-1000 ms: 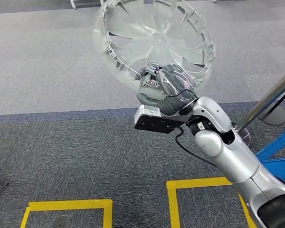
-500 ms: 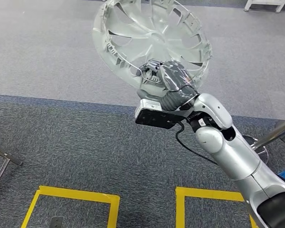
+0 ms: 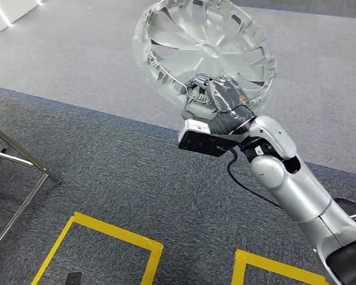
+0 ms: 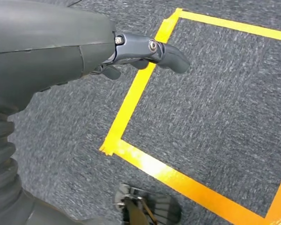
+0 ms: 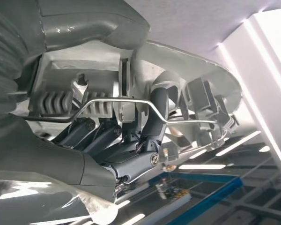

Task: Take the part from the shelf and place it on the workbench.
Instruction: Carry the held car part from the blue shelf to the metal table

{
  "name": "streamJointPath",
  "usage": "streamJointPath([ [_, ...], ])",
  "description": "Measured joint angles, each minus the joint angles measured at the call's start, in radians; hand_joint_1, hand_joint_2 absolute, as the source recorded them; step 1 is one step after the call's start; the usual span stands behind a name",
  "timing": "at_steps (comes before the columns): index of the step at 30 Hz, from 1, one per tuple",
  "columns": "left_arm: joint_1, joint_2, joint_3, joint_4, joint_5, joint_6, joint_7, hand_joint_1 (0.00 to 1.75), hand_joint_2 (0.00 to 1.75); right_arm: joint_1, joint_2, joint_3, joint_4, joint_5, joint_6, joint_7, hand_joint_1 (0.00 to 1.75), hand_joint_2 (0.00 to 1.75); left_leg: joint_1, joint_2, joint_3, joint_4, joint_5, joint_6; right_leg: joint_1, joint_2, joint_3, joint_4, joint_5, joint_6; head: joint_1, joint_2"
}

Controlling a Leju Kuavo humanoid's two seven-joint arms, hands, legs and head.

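Note:
The part is a silver spoked wheel cover (image 3: 203, 50), held up in the air over the carpet in the head view. My right hand (image 3: 221, 104) grips its near rim, fingers wrapped around the edge. The right wrist view shows that hand (image 5: 107, 140) from close behind, its dark fingers (image 5: 157, 112) hooked over the cover's ribbed rim (image 5: 188, 89) and wire ring. My left hand (image 4: 146, 49) hangs over the floor, holding nothing, one dark finger stretched out.
Dark grey carpet carries yellow tape squares (image 3: 113, 234) near my feet, with another tape outline (image 4: 139, 159) under the left hand. A metal frame leg (image 3: 19, 157) stands at the left. A lighter grey floor band (image 3: 78, 53) lies beyond.
The whole scene has swung as I turn: the blue shelf and pole left the right edge, a metal frame came in at the left. The cover stays gripped in my right hand.

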Motion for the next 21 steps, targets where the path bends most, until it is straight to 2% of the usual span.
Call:
streamJointPath([
  [1,0.0,0.0,0.0,0.0,0.0,0.0,-0.001,0.0,1.75,0.0,-0.002,-0.001,0.0,0.0,0.0,0.0,1.75,1.75,0.002,0.013,-0.031,0.06,-0.02,-0.002,0.001,-0.013,0.003,0.0,-0.003,-0.002,0.0,0.0],
  [2,0.0,0.0,-0.001,0.0,0.0,0.0,-0.001,0.0,1.75,0.0,-0.003,-0.001,0.0,-0.001,-0.001,0.0,1.75,1.75,0.003,0.018,-0.05,0.095,-0.023,-0.002,0.002,-0.025,0.006,0.0,-0.007,-0.002,0.0,0.0],
  [3,0.001,0.0,-0.001,0.0,0.0,0.0,-0.001,0.0,1.75,0.0,-0.004,-0.001,0.0,-0.002,-0.001,0.0,1.75,1.75,0.003,0.021,-0.052,0.094,-0.008,0.0,0.003,-0.037,0.01,0.0,-0.01,-0.002,0.0,0.0],
  [4,0.002,0.001,-0.001,0.0,0.0,0.0,-0.002,0.0,1.75,0.0,-0.004,-0.001,0.0,-0.002,-0.001,-0.001,1.75,1.75,0.002,0.024,-0.034,0.054,0.023,0.004,0.004,-0.048,0.016,0.0,-0.014,-0.001,0.0,0.0],
  [5,0.002,0.002,-0.001,0.0,0.0,0.0,-0.002,0.0,1.75,0.0,-0.004,-0.002,0.0,-0.003,-0.001,-0.001,1.75,1.75,-0.002,0.037,-0.002,-0.013,0.063,0.011,0.006,-0.06,0.023,0.0,-0.019,0.001,0.0,0.0],
  [7,0.0,0.004,-0.002,0.0,-0.001,-0.001,-0.003,0.0,1.75,0.0,-0.006,-0.003,-0.001,-0.003,-0.001,-0.001,1.75,1.75,-0.016,0.078,0.057,-0.13,0.103,0.026,0.012,-0.082,0.035,-0.001,-0.029,0.007,0.0,0.0],
  [8,-0.002,0.005,-0.002,0.0,-0.002,-0.001,-0.003,0.0,1.75,0.0,-0.008,-0.003,-0.002,-0.002,-0.002,-0.002,1.75,1.75,-0.022,0.092,0.072,-0.161,0.105,0.033,0.015,-0.093,0.038,-0.002,-0.033,0.012,0.001,0.0],
  [9,-0.003,0.005,-0.003,0.0,-0.002,-0.001,-0.004,0.0,1.75,0.0,-0.009,-0.004,-0.002,-0.002,-0.003,-0.002,1.75,1.75,-0.026,0.093,0.075,-0.17,0.098,0.036,0.018,-0.105,0.041,-0.005,-0.035,0.017,0.001,0.0],
  [11,-0.001,0.004,-0.006,0.0,-0.002,-0.001,-0.005,0.0,1.75,-0.001,-0.01,-0.004,-0.005,-0.003,-0.004,-0.002,1.75,1.75,-0.024,0.069,0.08,-0.183,0.097,0.043,0.018,-0.124,0.048,-0.009,-0.044,0.028,0.001,0.0],
  [12,0.0,0.005,-0.008,0.0,-0.002,-0.001,-0.005,0.0,1.75,-0.001,-0.011,-0.004,-0.007,-0.003,-0.004,-0.002,1.75,1.75,-0.02,0.057,0.085,-0.189,0.099,0.047,0.017,-0.113,0.047,-0.001,-0.055,0.032,0.002,0.0],
  [13,0.0,0.005,-0.01,0.0,-0.002,-0.001,-0.005,0.0,1.75,-0.002,-0.012,-0.005,-0.009,-0.004,-0.004,-0.002,1.75,1.75,-0.017,0.045,0.09,-0.195,0.101,0.051,0.015,-0.089,0.035,0.027,-0.073,0.034,0.004,0.0],
  [15,-0.003,0.004,-0.014,0.0,-0.003,-0.001,-0.005,0.0,1.75,-0.001,-0.015,-0.006,-0.01,-0.004,-0.004,-0.003,1.75,1.75,-0.014,0.02,0.095,-0.199,0.102,0.058,0.013,-0.028,-0.027,0.146,-0.127,0.036,0.009,0.0],
  [16,-0.005,0.003,-0.016,0.0,-0.003,-0.001,-0.005,0.0,1.75,-0.001,-0.017,-0.006,-0.011,-0.004,-0.004,-0.003,1.75,1.75,-0.014,0.006,0.095,-0.199,0.102,0.06,0.013,-0.011,-0.067,0.215,-0.149,0.036,0.01,0.0],
  [17,-0.005,0.001,-0.017,0.0,-0.003,-0.001,-0.005,0.0,1.75,0.0,-0.018,-0.006,-0.011,-0.004,-0.004,-0.003,1.75,1.75,-0.014,-0.009,0.096,-0.198,0.101,0.061,0.013,-0.004,-0.099,0.263,-0.155,0.037,0.01,0.0],
  [18,-0.005,0.0,-0.018,0.0,-0.003,-0.001,-0.005,0.0,1.75,0.001,-0.019,-0.006,-0.011,-0.004,-0.004,-0.004,1.75,1.75,-0.014,-0.024,0.096,-0.197,0.1,0.062,0.013,-0.002,-0.116,0.274,-0.139,0.038,0.01,0.0],
  [19,-0.005,0.0,-0.019,0.0,-0.003,-0.001,-0.005,0.0,1.75,0.001,-0.019,-0.006,-0.011,-0.004,-0.004,-0.003,1.75,1.75,-0.012,-0.04,0.097,-0.195,0.098,0.06,0.012,0.001,-0.114,0.245,-0.104,0.038,0.01,0.0],
  [20,-0.005,-0.001,-0.019,0.0,-0.004,-0.001,-0.005,0.0,1.75,0.001,-0.02,-0.007,-0.011,-0.004,-0.004,-0.003,1.75,1.75,-0.01,-0.056,0.098,-0.191,0.095,0.057,0.009,0.009,-0.094,0.182,-0.057,0.039,0.01,0.0],
  [21,-0.004,-0.001,-0.019,0.0,-0.005,-0.001,-0.005,0.0,1.75,0.001,-0.022,-0.007,-0.011,-0.004,-0.004,-0.003,1.75,1.75,-0.009,-0.071,0.097,-0.187,0.092,0.053,0.006,0.03,-0.07,0.117,-0.022,0.039,0.01,0.0],
])
